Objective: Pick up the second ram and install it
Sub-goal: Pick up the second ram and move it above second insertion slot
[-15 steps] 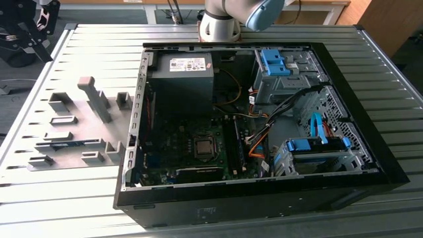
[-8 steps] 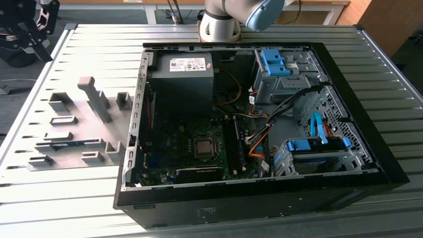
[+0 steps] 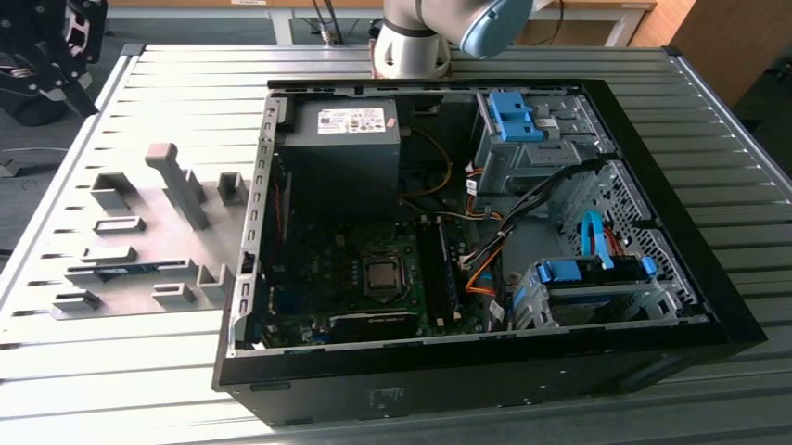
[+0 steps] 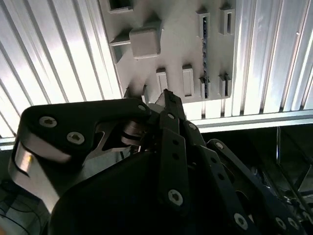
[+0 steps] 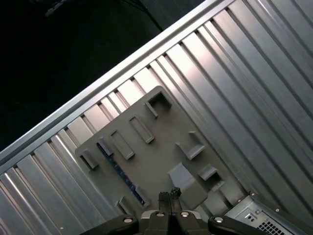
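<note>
The second ram [image 3: 124,270] is a thin blue-green stick lying on edge between small grey holders on the grey fixture plate [image 3: 161,218], at the exterior view's left of the open computer case [image 3: 483,241]. It also shows as the ram [image 4: 204,54] and the ram [image 5: 121,172] in both wrist views. My gripper [image 5: 169,197] hangs high above the fixture plate, well apart from the stick, its black fingertips [image 4: 168,99] pressed together with nothing between them. The long black memory slots [image 3: 432,269] sit beside the processor socket on the motherboard.
The case stands on a slatted metal table [image 3: 743,176], with a power supply [image 3: 340,139], blue drive brackets [image 3: 594,273] and orange cables [image 3: 483,269] inside. A tall grey post [image 3: 177,181] rises from the fixture plate. The arm's base [image 3: 415,42] stands behind the case.
</note>
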Controlling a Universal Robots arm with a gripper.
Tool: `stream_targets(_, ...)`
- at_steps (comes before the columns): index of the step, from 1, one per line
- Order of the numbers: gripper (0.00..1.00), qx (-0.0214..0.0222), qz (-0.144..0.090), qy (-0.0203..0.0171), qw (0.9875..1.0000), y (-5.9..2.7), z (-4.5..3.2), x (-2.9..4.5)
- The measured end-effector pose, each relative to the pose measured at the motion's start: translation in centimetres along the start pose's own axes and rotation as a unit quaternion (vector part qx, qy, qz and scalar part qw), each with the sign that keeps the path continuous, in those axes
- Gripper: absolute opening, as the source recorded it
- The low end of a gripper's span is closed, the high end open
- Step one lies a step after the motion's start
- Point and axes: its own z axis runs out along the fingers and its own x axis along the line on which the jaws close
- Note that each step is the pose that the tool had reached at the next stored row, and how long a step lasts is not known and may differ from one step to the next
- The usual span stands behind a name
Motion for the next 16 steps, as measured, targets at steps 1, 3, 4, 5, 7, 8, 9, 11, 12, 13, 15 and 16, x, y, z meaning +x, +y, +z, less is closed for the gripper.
stream_targets(1,0.11,-0.0002,-0.009,0.0004,1.0,0.0,0.0,0.0)
stream_targets(3,0.11,-0.0005,-0.02,0.0009,0.9998,0.03,0.0,0.04)
stream_targets(4,0.11,-0.0006,-0.024,0.001,0.9997,0.08,0.02,0.1)
stream_targets(5,0.11,-0.0007,-0.026,0.0011,0.9997,0.14,0.02,0.18)
stream_targets(7,0.11,-0.0007,-0.028,0.0013,0.9996,0.31,0.02,0.38)
stream_targets(8,0.11,-0.0007,-0.029,0.0014,0.9996,0.41,0.02,0.5)
stream_targets(9,0.11,-0.0008,-0.03,0.0013,0.9995,0.52,0.03,0.62)
stream_targets(11,0.11,-0.0008,-0.031,0.0014,0.9995,0.75,0.03,0.89)
stream_targets(12,0.11,-0.0008,-0.032,0.0014,0.9995,0.84,0.04,1.01)
stream_targets(13,0.11,-0.0008,-0.034,0.0015,0.9994,0.84,0.04,1.11)
stream_targets(15,0.11,-0.001,-0.04,0.0017,0.9992,0.81,0.04,1.21)
stream_targets(16,0.11,-0.001,-0.043,0.0019,0.9991,0.78,0.05,1.25)
